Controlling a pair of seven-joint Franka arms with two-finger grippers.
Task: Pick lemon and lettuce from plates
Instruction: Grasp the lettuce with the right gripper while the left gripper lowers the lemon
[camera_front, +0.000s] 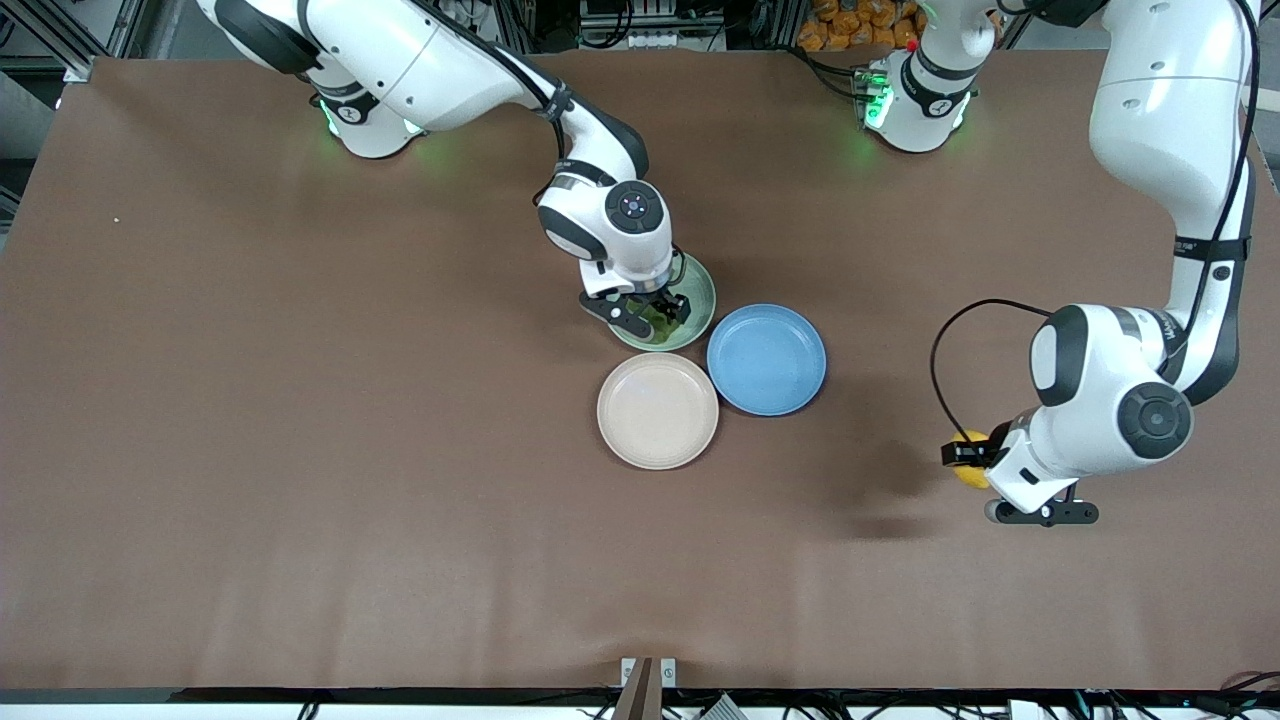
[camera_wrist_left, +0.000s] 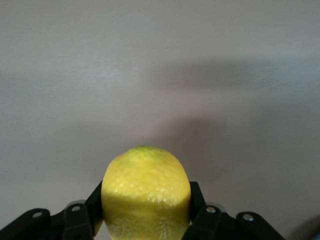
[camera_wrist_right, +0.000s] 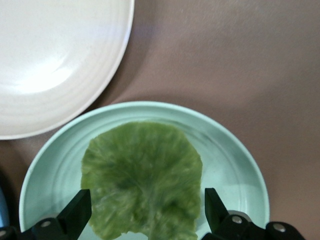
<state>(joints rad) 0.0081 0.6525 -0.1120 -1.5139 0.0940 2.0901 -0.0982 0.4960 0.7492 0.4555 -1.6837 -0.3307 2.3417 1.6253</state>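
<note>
Lettuce (camera_front: 660, 318): front view. One dark green leaf on the mint green plate (camera_front: 700, 290), which lies farther from the camera than the beige plate (camera_front: 657, 411) and touches the blue plate (camera_front: 767, 359). The right gripper (camera_front: 655, 318) is low over this plate, directly above the leaf, largely hiding it. The lemon (camera_front: 970, 470) is off the plates, held by the left gripper (camera_front: 968, 458) over bare table (camera_front: 300, 450) toward the left arm's end. The beige plate holds nothing.

Lemon (camera_wrist_left: 146, 192): left wrist view. The left gripper (camera_wrist_left: 146, 210) is clamped on the fruit, one finger at each flank; brown table below, only a sliver of the blue plate in sight.

Lettuce (camera_wrist_right: 142, 180): right wrist view. The leaf lies flat in the mint green plate (camera_wrist_right: 235, 150), roughly round, no marked long axis. The right gripper (camera_wrist_right: 145, 207) is spread wide, its fingers (camera_wrist_right: 77, 210) flanking the leaf's lower part, nothing held. The leaf sits straight beneath and between the jaws; by judgement, descent and closure are what remains. The beige plate (camera_wrist_right: 55, 65) lies just beside.
</note>
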